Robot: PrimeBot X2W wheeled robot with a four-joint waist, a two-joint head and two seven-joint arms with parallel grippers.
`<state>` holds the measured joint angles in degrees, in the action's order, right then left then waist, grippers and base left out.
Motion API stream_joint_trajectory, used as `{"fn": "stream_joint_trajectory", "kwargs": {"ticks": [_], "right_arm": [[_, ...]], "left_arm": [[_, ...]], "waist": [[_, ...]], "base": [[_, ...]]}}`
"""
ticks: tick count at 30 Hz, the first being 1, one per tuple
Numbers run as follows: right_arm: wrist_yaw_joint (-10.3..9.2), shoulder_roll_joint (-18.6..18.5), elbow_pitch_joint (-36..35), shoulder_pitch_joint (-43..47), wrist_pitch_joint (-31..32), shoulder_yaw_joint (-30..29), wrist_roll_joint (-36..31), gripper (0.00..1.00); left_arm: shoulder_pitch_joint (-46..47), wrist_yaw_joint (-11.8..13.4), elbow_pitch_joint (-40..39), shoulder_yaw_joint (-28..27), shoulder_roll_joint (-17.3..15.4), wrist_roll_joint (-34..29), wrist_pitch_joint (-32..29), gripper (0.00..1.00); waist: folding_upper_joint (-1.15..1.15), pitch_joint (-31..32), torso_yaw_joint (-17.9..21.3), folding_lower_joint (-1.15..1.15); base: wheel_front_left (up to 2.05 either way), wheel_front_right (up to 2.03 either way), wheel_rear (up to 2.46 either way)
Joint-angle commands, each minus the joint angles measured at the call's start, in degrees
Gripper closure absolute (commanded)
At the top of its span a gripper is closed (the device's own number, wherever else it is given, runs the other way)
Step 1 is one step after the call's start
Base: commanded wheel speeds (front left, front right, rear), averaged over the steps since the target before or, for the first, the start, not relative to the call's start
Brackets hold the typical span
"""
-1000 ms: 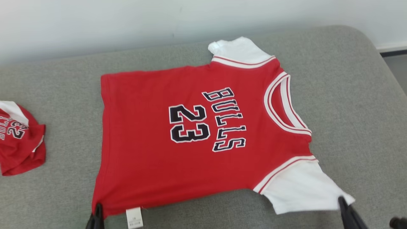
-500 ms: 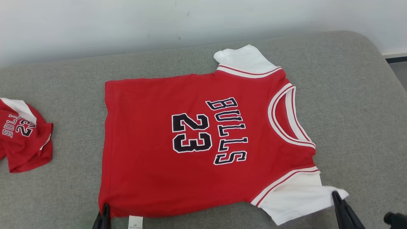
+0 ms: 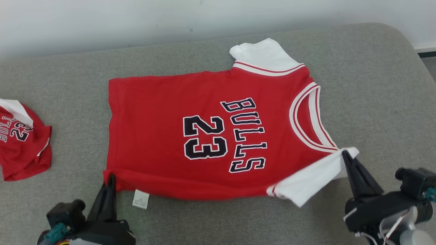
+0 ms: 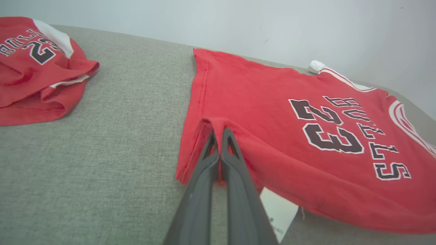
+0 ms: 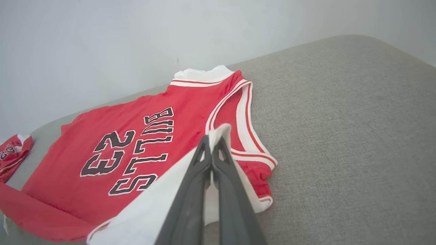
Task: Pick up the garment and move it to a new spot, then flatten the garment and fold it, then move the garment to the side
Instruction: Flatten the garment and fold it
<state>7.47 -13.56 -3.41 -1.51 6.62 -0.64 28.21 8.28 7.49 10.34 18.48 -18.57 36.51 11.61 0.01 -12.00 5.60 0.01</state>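
The garment [image 3: 190, 112] is a red jersey with white sleeves and "BULLS 23" in black, spread on the grey cushion, collar to the right. My left gripper [image 3: 110, 178] is shut on its near bottom hem corner [image 4: 218, 124], lifting it. My right gripper [image 3: 345, 154] is shut on the near white sleeve [image 5: 218, 131], raised and drawn over toward the collar. The jersey's near edge [image 3: 204, 192] curls upward off the cushion. A white care tag [image 3: 140, 199] hangs below that edge.
A second red jersey [image 3: 20, 149] lies bunched at the cushion's left edge, also in the left wrist view [image 4: 37, 68]. A pale wall [image 3: 136, 20] runs behind the grey cushion [image 3: 374, 85]. Bare cushion lies right of the collar and along the front.
Both grippers have risen and moved away from me with the near hem corner and the near sleeve, so the jersey's near edge folds up and inward. The camera has shifted slightly.
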Motion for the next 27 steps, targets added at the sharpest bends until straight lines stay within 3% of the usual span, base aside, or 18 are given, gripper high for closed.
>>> {"fn": "stream_joint_trajectory", "kwargs": {"ticks": [1, 16, 25, 26, 27], "right_arm": [[0.06, -0.6, 1.4, -2.3, 0.2, 0.2, 0.2, 1.00], [0.06, -2.6, 23.5, -24.6, -1.9, 6.4, 1.0, 1.00], [0.06, -1.8, 36.9, -33.9, -8.3, 10.0, 1.5, 1.00], [0.06, -1.9, 37.8, -34.4, -9.5, 10.6, 1.5, 0.28], [0.06, -1.9, 38.8, -34.7, -10.6, 11.0, 1.7, 0.00]], "left_arm": [[1.3, 0.0, 0.9, -0.3, -0.7, -0.3, -0.3, 1.00], [9.6, -1.1, 6.4, 0.9, -0.7, -0.8, -3.1, 1.00], [12.5, -1.7, 9.6, 1.4, -1.0, -1.3, -2.5, 1.00], [12.6, -1.4, 9.9, 1.5, -1.1, -1.7, -1.9, 0.52], [12.5, -1.4, 10.2, 1.6, -1.0, -1.8, -1.5, 0.00]], "waist": [[-0.01, -0.5, -0.1, -0.01], [-0.01, -2.7, -0.3, -0.01], [-0.01, -3.4, -0.3, -0.01], [-0.01, -3.2, -0.2, -0.01], [-0.01, -2.9, -0.2, -0.01]], "base": [[0.00, 0.00, 0.00], [0.00, 0.00, 0.00], [0.00, 0.00, 0.00], [0.00, 0.00, 0.00], [0.00, 0.00, 0.00]]}}
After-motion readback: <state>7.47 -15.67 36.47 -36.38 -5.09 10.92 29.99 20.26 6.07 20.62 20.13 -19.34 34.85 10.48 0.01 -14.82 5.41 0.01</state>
